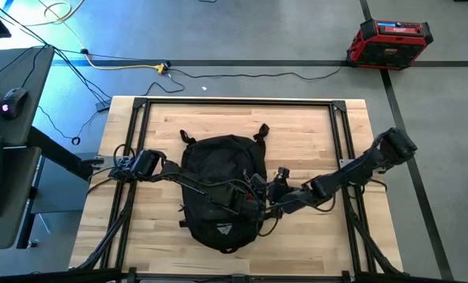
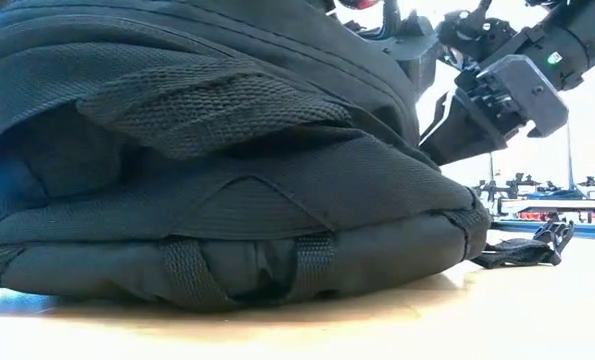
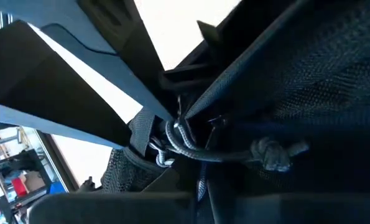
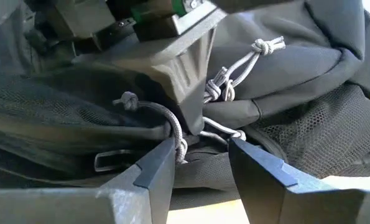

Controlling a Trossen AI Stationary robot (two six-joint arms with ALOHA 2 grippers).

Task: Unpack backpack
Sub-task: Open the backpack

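The black backpack (image 1: 222, 189) lies flat on the middle of the wooden table and fills the low view (image 2: 227, 180). Its white triangular logo (image 1: 224, 229) points toward the near edge. Both arms meet over its right half. My left gripper (image 1: 248, 194) reaches across the pack from the left and shows in the right wrist view (image 4: 193, 115) at the zipper line. My right gripper (image 4: 200, 165) comes from the right (image 1: 268, 201), open, with its fingers on either side of the zipper line. Grey knotted cord pulls (image 4: 172, 127) (image 3: 272, 152) hang at the sliders. My right gripper stands open, slanting down from the table's right, over the backpack's zipper line. A grey cord pull (image 4: 180, 146) lies beside the inner face of one finger (image 4: 157, 168). I cannot tell whether it touches.
A black frame (image 1: 234, 102) runs around the tabletop. A strap buckle (image 2: 542, 240) lies on the table to the right of the pack. Bare wood shows near the far edge (image 1: 296, 126). A red case (image 1: 388, 41) and cables are on the floor beyond.
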